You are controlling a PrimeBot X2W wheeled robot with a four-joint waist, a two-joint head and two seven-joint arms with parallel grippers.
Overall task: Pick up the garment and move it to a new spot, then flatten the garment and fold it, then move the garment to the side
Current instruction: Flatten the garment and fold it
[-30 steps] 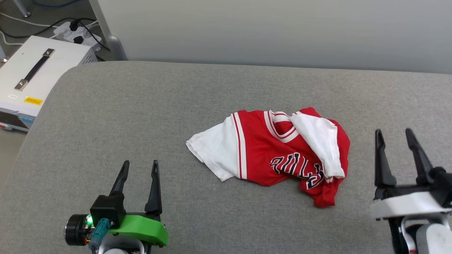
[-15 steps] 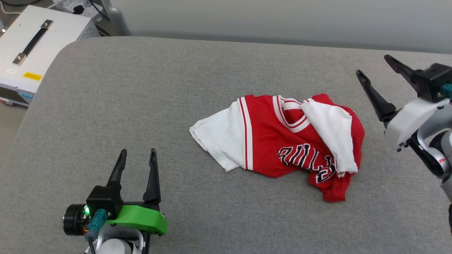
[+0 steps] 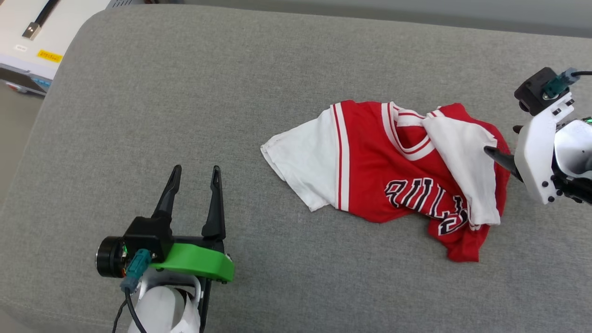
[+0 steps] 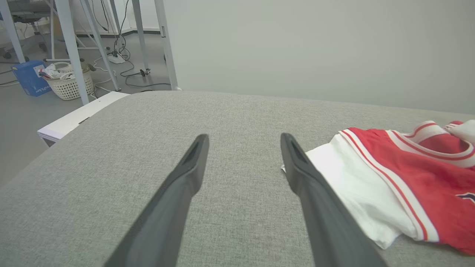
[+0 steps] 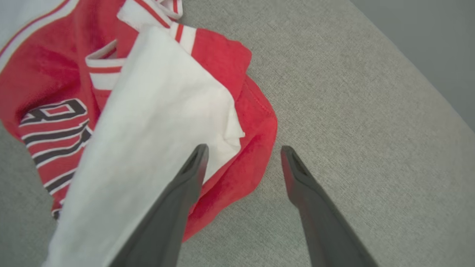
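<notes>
The garment [image 3: 365,175], a red jersey with white sleeves and black lettering, lies crumpled right of centre on the grey padded surface [image 3: 185,92]. One white sleeve is folded over its right half. My right gripper [image 3: 502,139] stands open at its right edge, tipped down toward the cloth. In the right wrist view the right gripper [image 5: 243,148] straddles the red rim of the garment [image 5: 148,111], one finger over the cloth and one over bare surface. My left gripper [image 3: 195,170] rests open at the lower left, apart from the shirt. The left wrist view has the left gripper [image 4: 243,137] empty, with the garment [image 4: 426,193] to its right.
A white box with a black handle [image 3: 27,37] sits off the surface's far left corner. The left wrist view takes in a wicker basket [image 4: 70,79], a blue box [image 4: 28,78] and metal table legs [image 4: 72,48] on the floor beyond, with a grey wall behind.
The head camera has tilted down, shifting the whole picture. My right gripper moved in from the lower right, then tipped over onto the garment's right edge. The left gripper has shifted slightly and the shirt has not moved.
</notes>
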